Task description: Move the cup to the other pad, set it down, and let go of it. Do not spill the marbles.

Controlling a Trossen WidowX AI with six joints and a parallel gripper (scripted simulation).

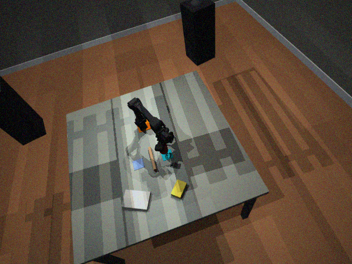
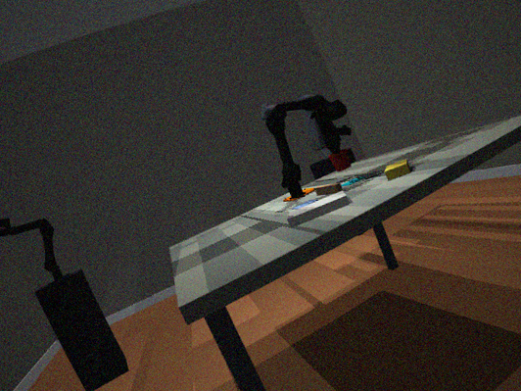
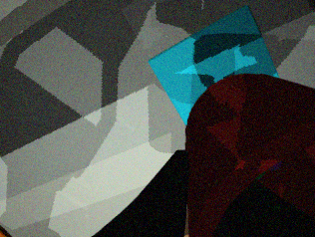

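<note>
Cup hangs in the air, clamped in the pincer, above the table and near the cyan pad. In the wrist view the dark red cup wall fills the lower right and the cyan pad lies just beyond its rim, partly covered by it. The carry step looks nearly done, with set-down and release not yet made. The pale blue pad lies well apart on the other side of a wooden bar, so cyan is judged to be the goal.

Next move, as I judge it: centre the cup over the cyan pad, lower it straight and upright until it rests, then open the pincer. Any tilt or a quick stop could tip marbles out; the marbles themselves cannot be made out.

A yellow block and a white slab sit nearer the table edge. No writing, brand or label is readable anywhere.
</note>
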